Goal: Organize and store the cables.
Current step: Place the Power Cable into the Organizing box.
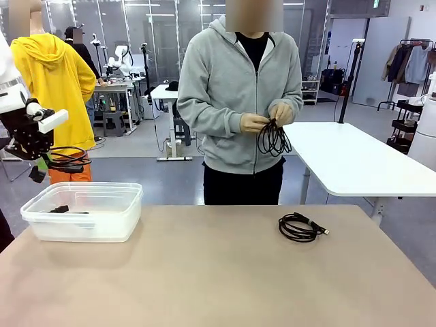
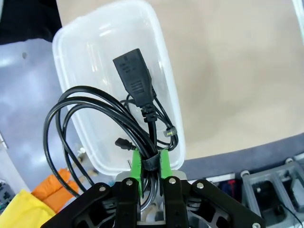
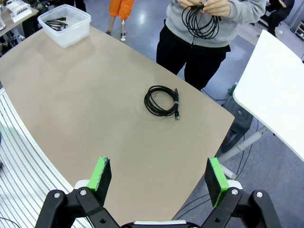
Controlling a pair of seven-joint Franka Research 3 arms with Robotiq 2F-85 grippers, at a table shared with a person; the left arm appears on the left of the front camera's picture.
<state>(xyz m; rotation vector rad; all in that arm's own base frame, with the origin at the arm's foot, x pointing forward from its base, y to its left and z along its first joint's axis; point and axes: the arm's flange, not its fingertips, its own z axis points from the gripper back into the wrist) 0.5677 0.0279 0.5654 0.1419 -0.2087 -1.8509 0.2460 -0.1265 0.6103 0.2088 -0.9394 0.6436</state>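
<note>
My left gripper (image 1: 41,167) (image 2: 151,160) is shut on a coiled black cable (image 1: 69,160) (image 2: 64,128), held in the air above the left end of a clear plastic tub (image 1: 102,228) (image 2: 164,71). A chunky black plug (image 2: 135,78) shows over the tub; it hangs from the held coil. Thin black cables (image 1: 63,210) (image 3: 58,23) lie in the tub. Another coiled cable (image 1: 298,227) (image 3: 162,100) rests on the table's right half. The person's hands hold one more black coil (image 1: 273,137) (image 3: 199,21). My right gripper (image 3: 159,178) is open above the table's near edge.
The beige table (image 1: 204,272) (image 3: 85,95) is bare between the tub and the loose coil. The person in a grey hoodie (image 1: 225,88) stands at the far edge. A white table (image 1: 354,160) stands behind on the right.
</note>
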